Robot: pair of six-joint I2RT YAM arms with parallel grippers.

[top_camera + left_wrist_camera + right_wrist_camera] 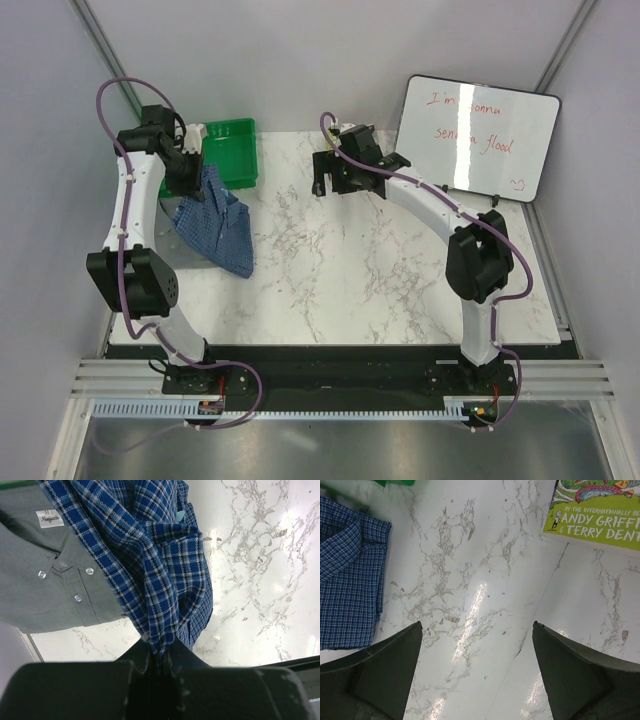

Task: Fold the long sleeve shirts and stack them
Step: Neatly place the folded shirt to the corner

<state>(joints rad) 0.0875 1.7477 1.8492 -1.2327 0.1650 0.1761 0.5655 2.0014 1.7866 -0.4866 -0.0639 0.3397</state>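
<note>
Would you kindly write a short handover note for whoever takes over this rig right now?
Left gripper: shut on a pinch of the blue checked cloth shirt, which is lifted at the left side, its lower part lying on the white marble table.
Right gripper: open and empty above bare marble.
Plain grey button-up shirt: lies beside the blue one, collar and buttons showing; it is folded.
Done: no neat stack yet.
Left: lay the folded blue shirt on the grey one, straighten the stack.
</note>
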